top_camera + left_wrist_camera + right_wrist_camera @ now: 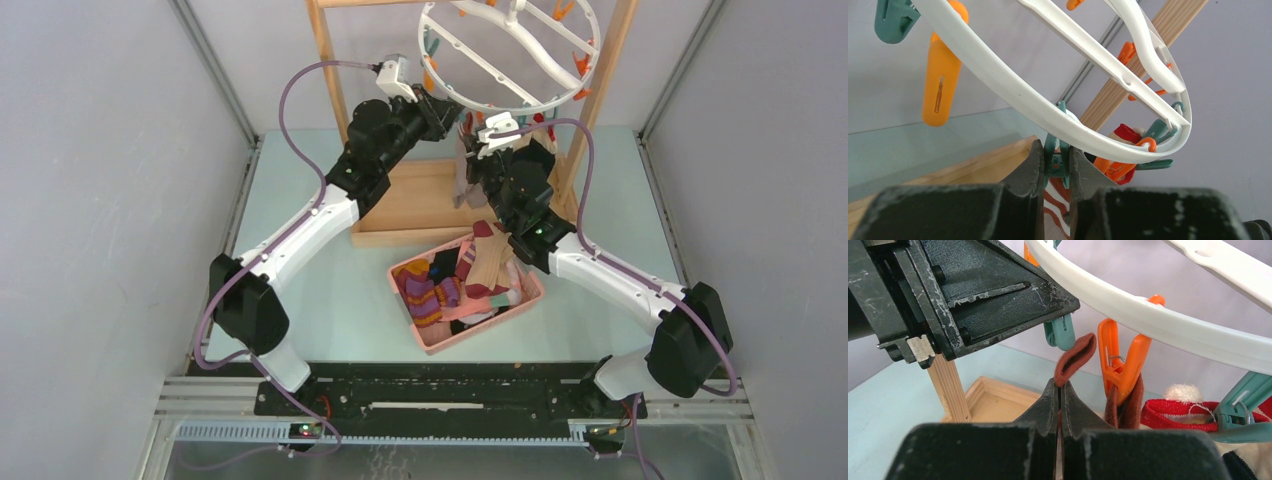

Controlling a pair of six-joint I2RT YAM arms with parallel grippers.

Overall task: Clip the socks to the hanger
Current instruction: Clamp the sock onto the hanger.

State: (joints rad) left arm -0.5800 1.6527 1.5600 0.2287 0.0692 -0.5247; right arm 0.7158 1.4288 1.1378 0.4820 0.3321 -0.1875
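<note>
Grey panel walls (100, 200) on three sides, aluminium corner posts (217, 75). Pale green tabletop (620, 200). Wooden rack (420, 205) at back centre. Black rail (450, 395) along near edge.

A robot lab cell: grey panel walls (90, 200); aluminium frame posts (215, 70); teal table (335, 305).

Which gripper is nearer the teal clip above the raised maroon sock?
Left. The left gripper is pinching the teal clip under the hanger rim; the right gripper sits just below it, holding the maroon sock up toward it.
</note>
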